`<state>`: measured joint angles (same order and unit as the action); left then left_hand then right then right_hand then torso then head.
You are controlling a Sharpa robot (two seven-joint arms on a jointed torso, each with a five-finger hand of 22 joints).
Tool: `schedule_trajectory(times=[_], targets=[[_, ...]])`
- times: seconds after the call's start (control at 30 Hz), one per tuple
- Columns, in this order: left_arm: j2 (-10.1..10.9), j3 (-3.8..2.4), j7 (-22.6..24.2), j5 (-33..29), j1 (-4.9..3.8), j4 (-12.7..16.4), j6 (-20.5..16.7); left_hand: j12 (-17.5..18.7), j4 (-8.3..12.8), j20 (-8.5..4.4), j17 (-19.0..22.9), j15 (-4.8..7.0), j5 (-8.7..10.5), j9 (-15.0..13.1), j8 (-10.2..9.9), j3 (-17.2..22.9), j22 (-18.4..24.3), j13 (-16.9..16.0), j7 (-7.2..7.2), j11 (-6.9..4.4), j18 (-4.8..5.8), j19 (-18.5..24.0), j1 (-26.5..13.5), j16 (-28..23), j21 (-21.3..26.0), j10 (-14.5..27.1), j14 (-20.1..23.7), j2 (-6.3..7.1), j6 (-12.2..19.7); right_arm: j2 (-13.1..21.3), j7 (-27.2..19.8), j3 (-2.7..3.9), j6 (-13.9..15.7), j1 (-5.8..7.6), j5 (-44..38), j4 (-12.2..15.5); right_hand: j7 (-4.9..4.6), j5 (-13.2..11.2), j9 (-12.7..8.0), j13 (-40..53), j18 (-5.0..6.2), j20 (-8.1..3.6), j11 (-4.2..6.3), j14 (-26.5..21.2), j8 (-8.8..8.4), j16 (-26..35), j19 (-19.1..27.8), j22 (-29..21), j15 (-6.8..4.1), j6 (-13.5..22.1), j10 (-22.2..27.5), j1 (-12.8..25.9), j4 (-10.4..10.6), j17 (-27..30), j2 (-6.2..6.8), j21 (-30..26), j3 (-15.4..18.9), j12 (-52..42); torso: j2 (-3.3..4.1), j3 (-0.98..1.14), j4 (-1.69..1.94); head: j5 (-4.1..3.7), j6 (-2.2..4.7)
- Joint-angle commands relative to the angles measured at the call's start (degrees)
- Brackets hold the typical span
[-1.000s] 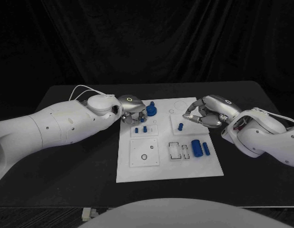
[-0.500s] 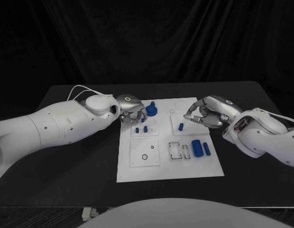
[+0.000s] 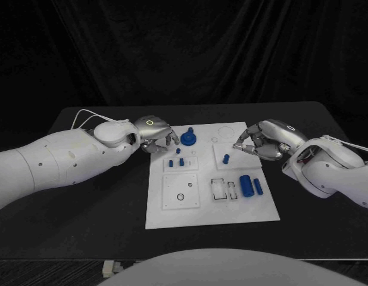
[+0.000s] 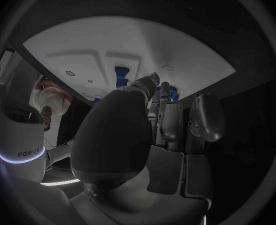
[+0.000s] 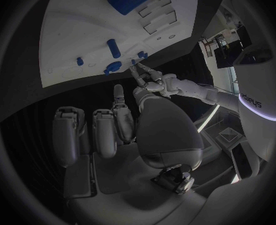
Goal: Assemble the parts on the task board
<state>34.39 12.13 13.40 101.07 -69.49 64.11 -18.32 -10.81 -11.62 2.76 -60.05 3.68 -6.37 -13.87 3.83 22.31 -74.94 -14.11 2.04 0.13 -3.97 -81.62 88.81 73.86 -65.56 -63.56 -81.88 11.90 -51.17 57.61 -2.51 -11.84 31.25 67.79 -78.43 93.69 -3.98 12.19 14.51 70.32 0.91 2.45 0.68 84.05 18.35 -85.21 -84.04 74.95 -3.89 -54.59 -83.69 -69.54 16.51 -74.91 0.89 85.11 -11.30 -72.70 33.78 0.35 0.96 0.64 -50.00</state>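
Fingers of the silver left hand (image 3: 156, 136) curl downward over the upper left corner of the white rectangular task board (image 3: 236, 215), at about 10 o'clock from the board's middle; whether they grasp anything I cannot tell, since the fingertips hide whatever lies under them. Just beside that hand, toward 3 o'clock, stands a round blue knob-like part (image 3: 189, 139), apart from the fingers as far as the head view shows. The left wrist view shows the hand's fingers (image 4: 170, 119) pointing down toward the board's edge, with a small blue piece (image 4: 122, 75) just past them.

The silver right hand (image 3: 264, 142) hovers over the board's upper right edge, at about 2 o'clock, its fingers bent inward around nothing that can be seen. Near it, toward 8 o'clock, a short blue peg (image 3: 226, 158) stands upright in the board.

Farther out, two small blue pins (image 3: 177, 162) stand in the raised square below the left hand. At 4 o'clock from the board's middle lie two blue cylinders (image 3: 252, 185) side by side, next to outlined rectangular slots (image 3: 224, 189). The board lies in the middle of the black table (image 3: 98, 196).
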Motion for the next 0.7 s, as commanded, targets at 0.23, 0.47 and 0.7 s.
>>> schedule_trajectory(times=[0.23, 0.47, 0.7], targets=[[3.86, -0.06, -0.70, -0.09, -0.49, 4.08, -6.41, 0.24, -0.40, -0.02, 0.17, -0.01, 0.21, 0.11, 0.18, 0.14, -8.84, 0.05, -0.18, 0.41, -0.67, 0.16, 0.10, -0.22, -0.06, -0.03, 0.26, 0.33, -0.01, 0.93, 0.57, 0.05, 1.42, 0.68, -0.42, 0.67, -0.20, 0.24, -0.56, -2.08, 0.62, -0.43, -0.02, 3.81, -1.15, 0.56, -3.37, 13.00, -0.43, 0.40, -1.14, -2.23, -0.83, -4.41, 0.19, -0.79, 0.03, 2.68, 0.00, -0.02, 0.00, 0.67, 0.00], [11.23, -0.05, -0.85, -1.97, -3.28, 11.23, -13.18, 0.97, -2.69, 1.18, 21.83, -1.45, 0.96, 0.80, 0.71, 2.10, -3.99, 0.49, -0.40, 1.10, -3.35, 8.61, -0.34, -17.52, 18.85, 0.51, 11.03, 1.05, -1.46, 0.80, 0.43, 0.05, 2.03, 6.38, -2.40, -0.59, -0.27, 0.05, -0.99, -11.67, 1.12, -0.58, 0.02, 2.75, -2.13, 3.68, -2.57, 12.28, -0.55, -0.51, 2.18, -6.98, -3.82, 0.98, 2.02, -2.83, -0.60, 14.49, 0.01, -0.02, 0.00, -0.23, 0.00], [15.47, -0.04, 7.04, -26.31, -4.50, 14.67, -17.29, 3.54, -4.50, 4.68, 32.98, -7.71, -5.20, 2.51, 0.10, 3.41, 0.06, 2.59, -6.97, 7.42, -3.72, 24.95, -1.51, -36.94, 42.09, 4.18, 25.64, 0.32, 2.21, -1.79, 1.47, 0.05, 0.44, 8.33, -11.34, -5.19, -0.25, -1.79, -3.73, -31.29, 0.30, -0.99, 0.58, 2.91, -7.45, 3.85, -3.97, 13.46, -1.02, 3.99, 14.49, -10.93, -4.06, 1.21, 5.07, 0.29, -2.52, 39.46, -0.04, -0.05, 0.06, -0.01, 0.00]])
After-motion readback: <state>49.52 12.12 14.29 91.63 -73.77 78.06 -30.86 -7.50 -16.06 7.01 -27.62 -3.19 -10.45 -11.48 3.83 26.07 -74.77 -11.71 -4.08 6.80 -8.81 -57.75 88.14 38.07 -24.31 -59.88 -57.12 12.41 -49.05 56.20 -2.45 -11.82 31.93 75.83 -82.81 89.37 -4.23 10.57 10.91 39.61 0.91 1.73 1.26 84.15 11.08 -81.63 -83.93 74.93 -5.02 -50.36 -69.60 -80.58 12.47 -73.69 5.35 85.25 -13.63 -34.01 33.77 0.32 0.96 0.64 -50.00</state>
